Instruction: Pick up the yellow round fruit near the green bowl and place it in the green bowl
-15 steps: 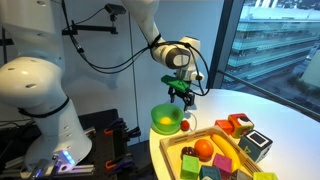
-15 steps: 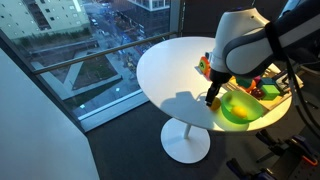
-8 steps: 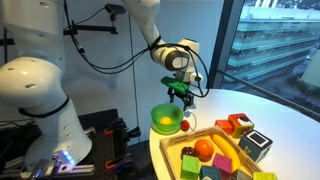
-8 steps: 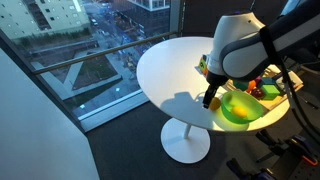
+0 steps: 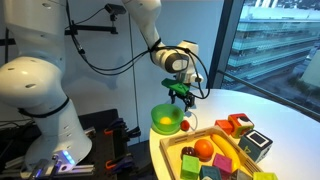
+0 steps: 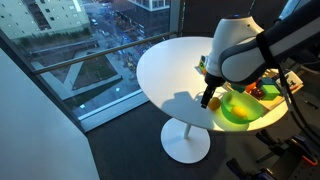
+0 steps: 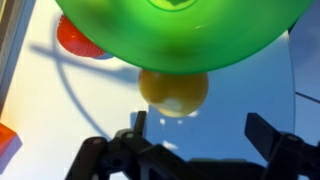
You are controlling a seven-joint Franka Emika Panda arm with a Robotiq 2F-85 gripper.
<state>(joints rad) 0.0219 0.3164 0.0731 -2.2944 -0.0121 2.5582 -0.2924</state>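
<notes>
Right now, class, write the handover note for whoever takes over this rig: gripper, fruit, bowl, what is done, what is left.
Gripper: open, empty, hanging over the table beside the bowl.
Fruit: on the table, close against the bowl's rim (contact unclear), ahead of the open fingers, not gripped.
Done: gripper lined up on the fruit, nothing more.
Left: lower, close on the fruit, lift, release it in the bowl.
</notes>
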